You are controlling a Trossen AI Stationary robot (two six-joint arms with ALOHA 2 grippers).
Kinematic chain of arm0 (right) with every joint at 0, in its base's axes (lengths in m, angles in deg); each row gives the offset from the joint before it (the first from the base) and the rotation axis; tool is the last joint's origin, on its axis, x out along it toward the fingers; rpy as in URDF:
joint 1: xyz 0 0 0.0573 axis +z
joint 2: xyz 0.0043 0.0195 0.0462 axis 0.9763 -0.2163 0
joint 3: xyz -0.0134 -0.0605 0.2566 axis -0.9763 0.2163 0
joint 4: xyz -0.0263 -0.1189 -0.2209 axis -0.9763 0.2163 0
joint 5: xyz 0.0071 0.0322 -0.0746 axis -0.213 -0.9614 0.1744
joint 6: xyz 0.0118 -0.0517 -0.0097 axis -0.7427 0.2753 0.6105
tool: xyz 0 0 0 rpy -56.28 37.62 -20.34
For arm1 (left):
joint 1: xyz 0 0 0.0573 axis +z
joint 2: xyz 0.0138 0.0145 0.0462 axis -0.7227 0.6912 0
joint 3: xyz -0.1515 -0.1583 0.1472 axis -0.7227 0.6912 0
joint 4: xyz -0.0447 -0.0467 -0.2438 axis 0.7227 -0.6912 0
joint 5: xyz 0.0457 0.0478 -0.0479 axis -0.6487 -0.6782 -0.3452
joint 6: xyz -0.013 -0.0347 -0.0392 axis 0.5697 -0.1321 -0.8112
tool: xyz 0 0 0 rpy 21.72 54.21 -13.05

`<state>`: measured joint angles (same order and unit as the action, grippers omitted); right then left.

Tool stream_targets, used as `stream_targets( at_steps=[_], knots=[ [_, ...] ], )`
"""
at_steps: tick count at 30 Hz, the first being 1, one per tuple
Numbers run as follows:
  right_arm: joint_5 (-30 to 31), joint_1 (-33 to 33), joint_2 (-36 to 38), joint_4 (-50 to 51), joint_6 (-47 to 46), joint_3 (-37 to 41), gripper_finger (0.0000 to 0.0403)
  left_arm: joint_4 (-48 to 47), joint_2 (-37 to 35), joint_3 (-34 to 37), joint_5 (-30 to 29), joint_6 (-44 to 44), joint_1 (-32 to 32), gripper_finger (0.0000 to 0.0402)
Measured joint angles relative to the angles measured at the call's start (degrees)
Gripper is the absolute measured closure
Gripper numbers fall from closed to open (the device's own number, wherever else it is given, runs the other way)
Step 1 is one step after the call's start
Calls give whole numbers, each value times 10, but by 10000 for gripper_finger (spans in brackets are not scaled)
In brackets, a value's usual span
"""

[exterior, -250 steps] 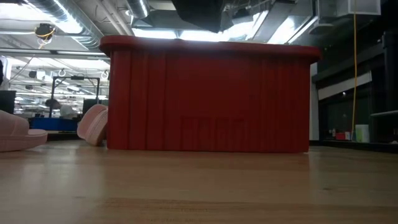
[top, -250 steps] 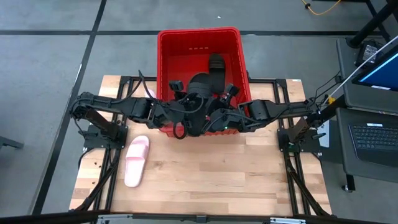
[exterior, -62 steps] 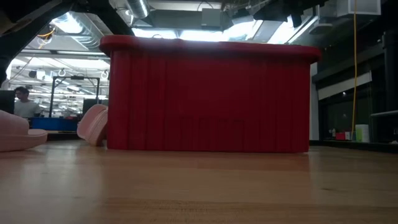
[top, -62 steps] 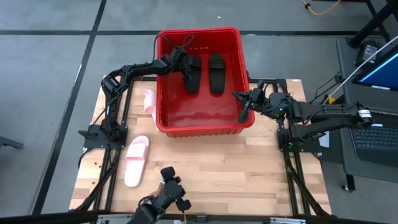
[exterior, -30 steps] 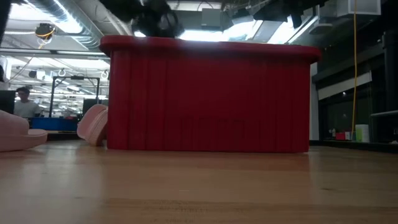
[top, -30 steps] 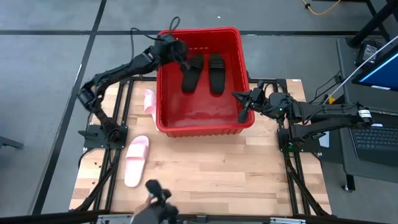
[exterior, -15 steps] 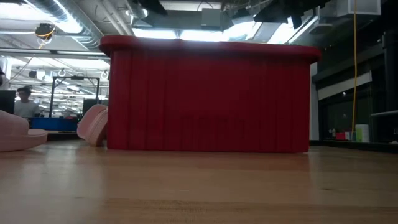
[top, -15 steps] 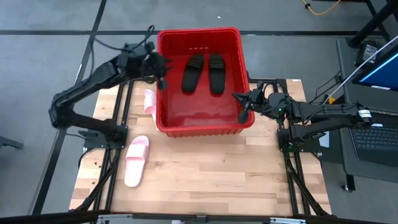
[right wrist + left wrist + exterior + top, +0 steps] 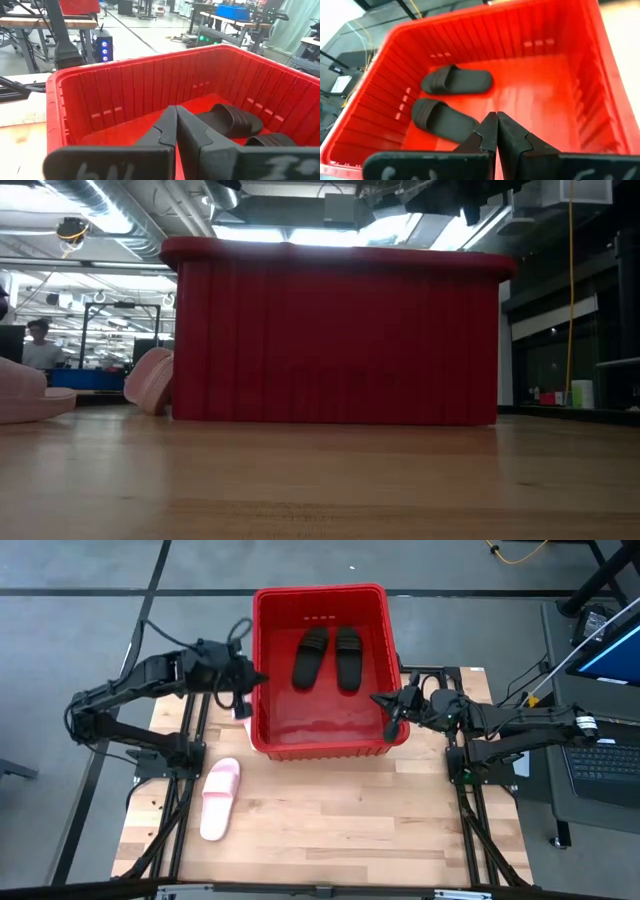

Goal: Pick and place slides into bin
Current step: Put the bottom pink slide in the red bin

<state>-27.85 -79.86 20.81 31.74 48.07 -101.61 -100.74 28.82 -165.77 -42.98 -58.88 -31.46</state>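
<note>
Your left gripper (image 9: 252, 680), fingers pressed together and empty, hovers at the bin (image 9: 268, 730)'s left wall, with the nearer pink slide (image 9: 239, 703) just below it, propped against that wall.

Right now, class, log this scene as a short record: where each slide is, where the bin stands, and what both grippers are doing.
black slides: two, side by side inside the bin
pink slides: one flat on the table; one against the bin's left outer wall
bin: red, at the table's far edge
left gripper: shut, empty, by the bin's left wall
right gripper: shut, empty, at the bin's right rim
</note>
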Motion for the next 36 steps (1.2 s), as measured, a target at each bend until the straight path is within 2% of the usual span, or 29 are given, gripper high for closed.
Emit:
stream_targets(
  at_steps=[5,10,13,16,20,30,36],
  knots=[
    [0,0,-10,-1,-4,0,392,-66,-4,0,-14,-27,-65,401],
    [0,0,-28,-1,-44,0,392,-152,-13,0,24,-88,-148,400],
    [-6,0,-42,-2,-56,0,392,-198,-20,0,68,-119,-195,400],
    [-28,0,-53,-2,-72,0,392,-211,-25,0,114,-167,-233,400],
    [-45,4,-64,-3,-76,0,392,-212,-27,0,128,-252,-288,400],
    [-45,44,-65,-26,-75,0,392,-227,0,0,41,-469,-482,400],
    [-45,60,-65,-27,-89,0,392,-253,44,0,-9,-577,-580,400]
  ],
)
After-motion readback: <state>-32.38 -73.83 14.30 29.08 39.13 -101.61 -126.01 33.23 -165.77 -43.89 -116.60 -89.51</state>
